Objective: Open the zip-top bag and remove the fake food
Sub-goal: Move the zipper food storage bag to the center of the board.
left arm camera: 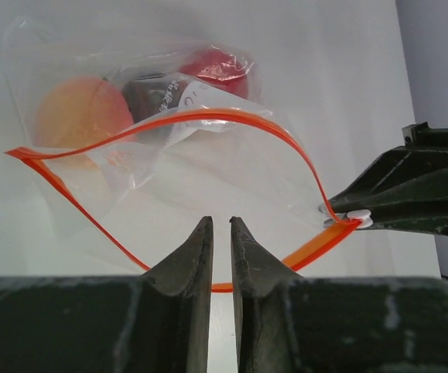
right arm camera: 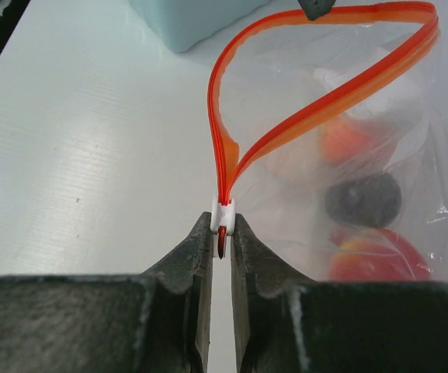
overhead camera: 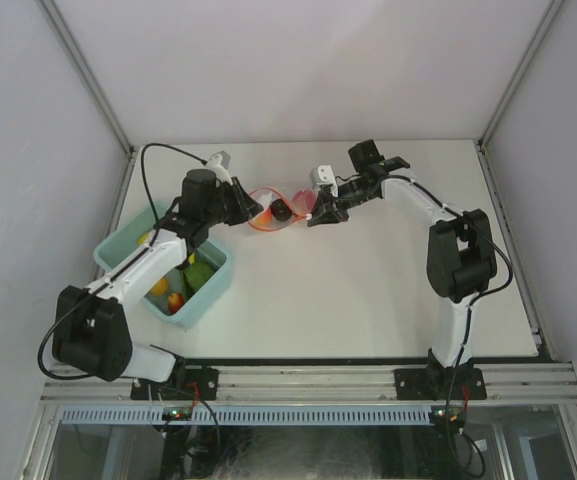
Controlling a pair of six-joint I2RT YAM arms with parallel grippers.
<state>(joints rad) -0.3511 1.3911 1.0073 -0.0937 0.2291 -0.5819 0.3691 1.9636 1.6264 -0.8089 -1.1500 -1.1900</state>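
The zip-top bag (overhead camera: 273,212) lies at the table's back middle, its red-orange mouth pulled open into a loop (left arm camera: 208,115). Inside it are an orange-peach fruit (left arm camera: 80,113), a red apple (left arm camera: 220,66) and a dark piece (left arm camera: 146,101); they also show in the right wrist view (right arm camera: 362,200). My left gripper (overhead camera: 255,210) is shut and empty at the near lip of the bag (left arm camera: 217,225). My right gripper (overhead camera: 315,214) is shut on the white slider (right arm camera: 222,214) at the mouth's end, and it shows at the right in the left wrist view (left arm camera: 410,194).
A light blue bin (overhead camera: 211,288) stands at the left under my left arm, holding green (overhead camera: 196,275), yellow and orange-red fake food. Its corner shows in the right wrist view (right arm camera: 196,19). Grey walls enclose the table on three sides.
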